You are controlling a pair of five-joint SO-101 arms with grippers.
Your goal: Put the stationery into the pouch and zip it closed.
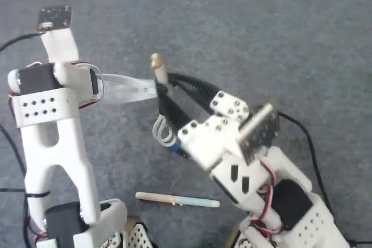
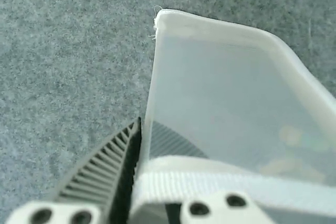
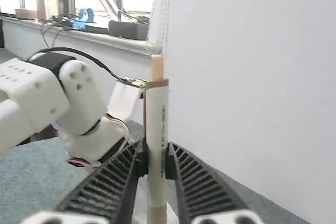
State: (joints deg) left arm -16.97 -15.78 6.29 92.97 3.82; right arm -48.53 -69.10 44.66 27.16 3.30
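Nearest to the arm bases, one loose pen (image 1: 177,200) lies flat on the grey desk (image 1: 261,39), well apart from the pouch and not yet taken.

A little farther, the right hand (image 3: 155,161) is closed narrow on a second pen (image 3: 156,114). It pinches the white barrel low down, and the tan end points up and away. In the high view, this tan end stands just beside the end of the pouch (image 1: 125,88).

Farther left, the left hand (image 2: 149,137) is clamped on one edge of the pouch and holds it off the desk. One finger is on each side of the thin wall.

The risk I see is at the mouth. I cannot tell if it is open wide enough, and the soft wall is held at one edge only. The pen could therefore push the pouch aside or catch on the rim. Because the grip is low on the barrel, the pen may also turn between the fingers.

As for contents, a pale tan and greenish shape shows through the wall. I cannot tell if it is inside.
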